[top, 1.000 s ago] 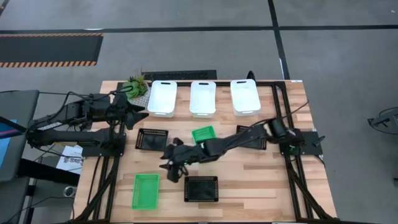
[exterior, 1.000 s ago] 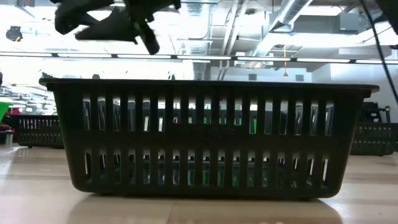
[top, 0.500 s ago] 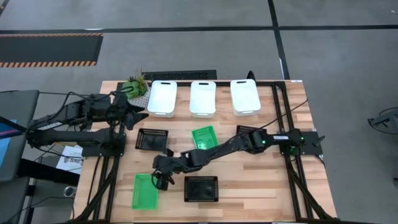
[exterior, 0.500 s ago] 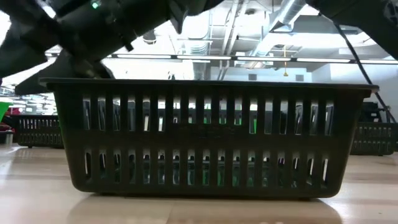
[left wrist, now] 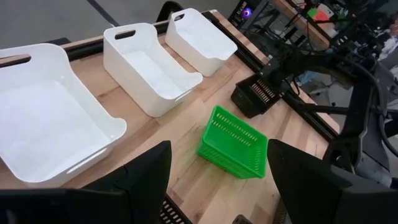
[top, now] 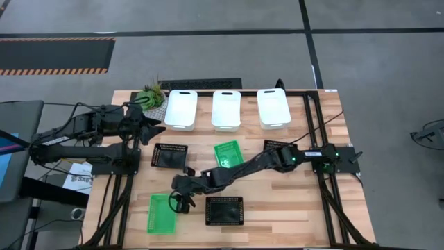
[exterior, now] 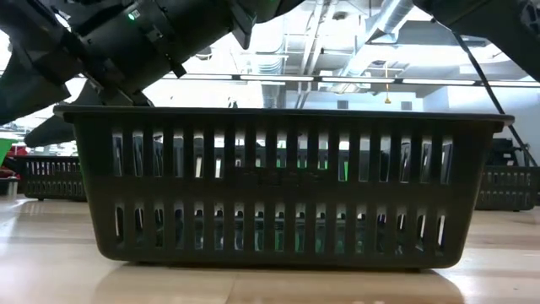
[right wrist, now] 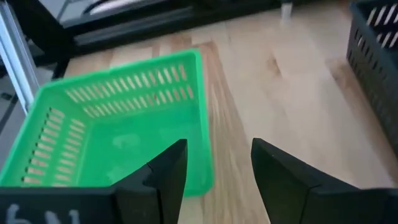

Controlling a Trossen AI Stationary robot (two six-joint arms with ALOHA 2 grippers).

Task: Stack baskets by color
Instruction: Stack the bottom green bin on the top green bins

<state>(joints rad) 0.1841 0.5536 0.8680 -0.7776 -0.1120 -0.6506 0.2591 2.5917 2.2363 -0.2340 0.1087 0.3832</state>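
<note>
With the right claw (top: 182, 203) half open and empty just above the near-left green basket (top: 162, 212), best lowered straight so one finger drops inside the right wall and one outside, then pinched on the rim; long axis running front to back on the bench (top: 277, 208), mouth upward; left claw (top: 154, 128) parked open by the white baskets (top: 230, 109)

Three white baskets (top: 228, 109) sit in a row at the back; two green baskets (top: 161, 212) and three black baskets (top: 225, 210) lie scattered, all upright, unstacked.
</note>
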